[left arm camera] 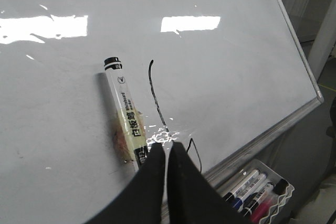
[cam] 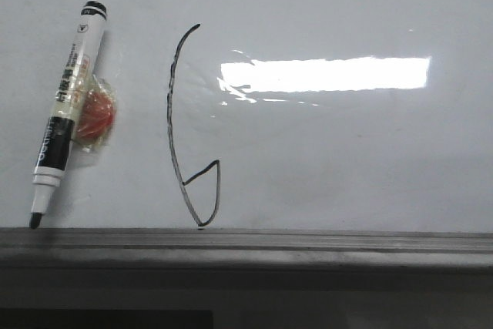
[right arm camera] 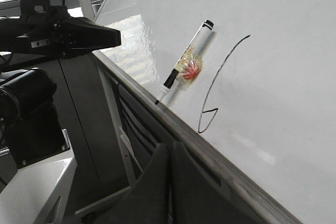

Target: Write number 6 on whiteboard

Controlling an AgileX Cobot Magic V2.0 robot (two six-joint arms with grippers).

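Presently, left gripper (left arm camera: 168, 156): fingers pressed together, empty, off the glossy whiteboard (left arm camera: 220, 77)
Right gripper (right arm camera: 169, 153): same
Number 6 (cam: 189, 132): thin black line, pointed loop

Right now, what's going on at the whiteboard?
Nothing is being handled. A 6 is already drawn on the whiteboard: a tall curved stroke ending in a small pointed loop just above the ledge. The marker sits uncapped against the board to the left of the 6, tip down on the ledge, with something red and clear stuck to its barrel. The left gripper and right gripper are both shut, holding nothing, off the board.
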